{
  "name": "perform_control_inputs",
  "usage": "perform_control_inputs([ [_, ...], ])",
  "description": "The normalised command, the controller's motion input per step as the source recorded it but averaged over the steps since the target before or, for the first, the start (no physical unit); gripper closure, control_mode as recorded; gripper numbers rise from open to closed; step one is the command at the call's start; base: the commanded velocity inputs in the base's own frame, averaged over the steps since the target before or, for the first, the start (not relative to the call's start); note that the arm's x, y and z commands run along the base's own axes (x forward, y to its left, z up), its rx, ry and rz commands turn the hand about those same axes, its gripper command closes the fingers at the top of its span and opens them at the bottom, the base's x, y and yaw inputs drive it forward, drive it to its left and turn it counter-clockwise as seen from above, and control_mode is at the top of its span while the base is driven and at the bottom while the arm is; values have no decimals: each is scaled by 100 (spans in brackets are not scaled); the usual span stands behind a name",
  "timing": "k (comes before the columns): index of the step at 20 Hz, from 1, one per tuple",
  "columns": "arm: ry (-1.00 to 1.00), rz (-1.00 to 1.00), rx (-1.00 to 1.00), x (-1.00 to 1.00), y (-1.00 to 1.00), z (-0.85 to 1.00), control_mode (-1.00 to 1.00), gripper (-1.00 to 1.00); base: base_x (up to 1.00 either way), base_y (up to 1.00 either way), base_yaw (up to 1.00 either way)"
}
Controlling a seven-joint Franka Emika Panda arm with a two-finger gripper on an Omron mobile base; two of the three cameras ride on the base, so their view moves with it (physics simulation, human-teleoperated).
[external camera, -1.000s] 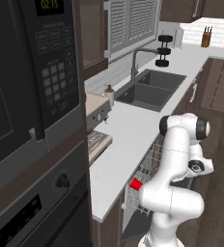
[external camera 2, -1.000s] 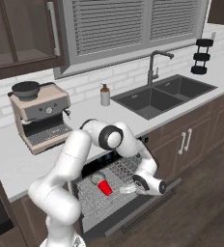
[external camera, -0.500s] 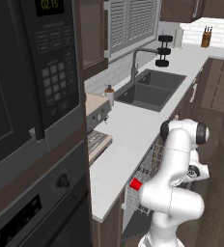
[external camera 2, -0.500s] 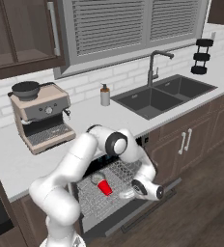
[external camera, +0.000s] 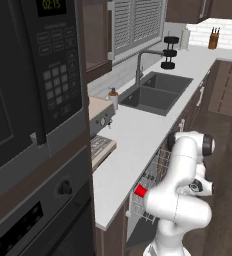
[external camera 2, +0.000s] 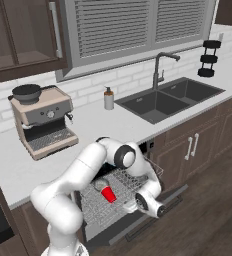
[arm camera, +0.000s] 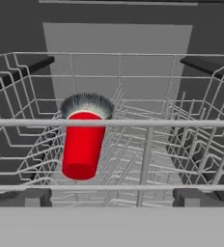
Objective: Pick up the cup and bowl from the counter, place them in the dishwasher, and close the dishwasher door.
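Left base view: white arm folded low beside the open dishwasher point(external camera: 147, 197), elbow up, wrist turned down toward the floor side. Red cup point(external camera: 140, 190) lodged in the pale wire rack point(external camera: 157, 172) under the edge of the surface point(external camera: 133, 135). Sink point(external camera: 155, 93) farther along, soap bottle point(external camera: 113, 98) beside it, black wall oven point(external camera: 33, 200) close on the left.

Right base view: rack pulled out under the surface point(external camera 2: 95, 127), cup point(external camera 2: 108, 194) lying on its side among the wires, a greyish bowl point(external camera 2: 101, 184) touching it just behind. Forearm crossing over the rack, end effector point(external camera 2: 158, 210) hanging off the front right of the rack, above the dishwasher door point(external camera 2: 138, 225), which lies dropped open and flat. Coffee machine point(external camera 2: 43, 122) standing on the surface to the left.

Hand view: looking level into the rack through its front rails. Cup point(arm camera: 83, 144) lying with its long axis running away from the camera, base nearer, white rim farther, left of centre. Bowl point(arm camera: 87, 104) right behind the rim, touching or nearly so. Fingers spread wide, nothing between them.

Judgement: both items already loaded, only the rack and door left. Relation that matters now: door panel below and slightly behind the end effector, hinge at the cabinet side, free edge outward; next move likely forward against the rack's front, pushing it in before the door is closed. Rack apparently pulled out, so possible fouling of the door on closing.
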Motion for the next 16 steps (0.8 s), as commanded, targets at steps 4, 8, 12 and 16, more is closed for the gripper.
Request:
perform_control_inputs([
  [4,0,0,-18,26,57,0,-100,-100,0,0,0],
  [8,0,0,-17,30,58,0,-100,-100,0,0,0],
  [12,0,0,-15,29,53,0,-100,-100,0,0,0],
  [16,0,0,-8,28,39,0,-100,-100,0,0,0],
])
